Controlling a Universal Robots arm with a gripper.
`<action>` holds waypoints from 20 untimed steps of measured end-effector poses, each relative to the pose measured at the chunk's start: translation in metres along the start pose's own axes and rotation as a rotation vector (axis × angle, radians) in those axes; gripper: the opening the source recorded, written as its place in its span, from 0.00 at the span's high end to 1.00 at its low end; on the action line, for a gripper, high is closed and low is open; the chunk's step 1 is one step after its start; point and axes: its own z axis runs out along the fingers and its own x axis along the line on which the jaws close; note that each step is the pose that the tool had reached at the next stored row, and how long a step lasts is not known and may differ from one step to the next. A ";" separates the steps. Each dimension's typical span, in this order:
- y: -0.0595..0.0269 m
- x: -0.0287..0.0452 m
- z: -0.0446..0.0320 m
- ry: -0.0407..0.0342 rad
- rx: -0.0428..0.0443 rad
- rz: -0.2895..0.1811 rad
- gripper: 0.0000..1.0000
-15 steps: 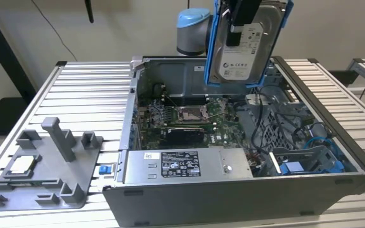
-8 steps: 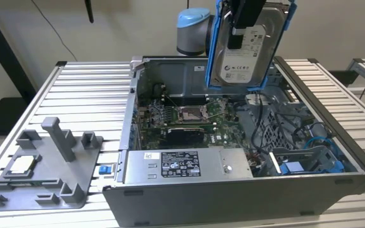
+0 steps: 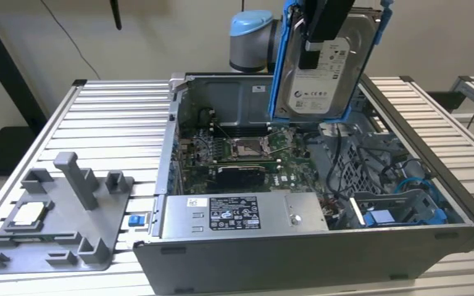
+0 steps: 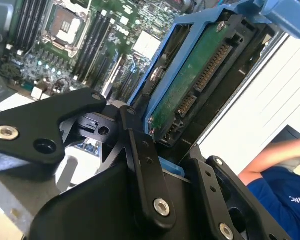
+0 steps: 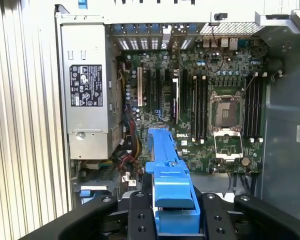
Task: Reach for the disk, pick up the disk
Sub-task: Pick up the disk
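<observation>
The disk (image 3: 329, 68), a silver hard drive with a white label in a bright blue bracket, hangs upright above the open computer case (image 3: 320, 246), clear of it. My gripper (image 3: 318, 38) is shut on the disk from above, its black fingers clamping the drive's faces. In the second wrist view the disk's green circuit side (image 4: 190, 85) runs out from between the black finger links (image 4: 140, 165). In the first wrist view the blue bracket (image 5: 169, 172) sticks out between the fingers (image 5: 140, 215) over the motherboard.
The case holds a motherboard (image 3: 241, 154), a grey power supply box with a sticker (image 3: 237, 213) and a blue drive bay (image 3: 385, 216). A grey fixture with a small white-topped chip (image 3: 29, 213) lies at the exterior view's left. A person's blue sleeve (image 4: 280, 195) is nearby.
</observation>
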 end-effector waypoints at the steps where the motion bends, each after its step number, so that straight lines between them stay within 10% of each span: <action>1: -0.0003 0.0024 0.0000 0.0000 -0.0002 0.000 1.00; 20: -0.0083 0.0401 0.0016 0.0002 -0.0035 0.001 1.00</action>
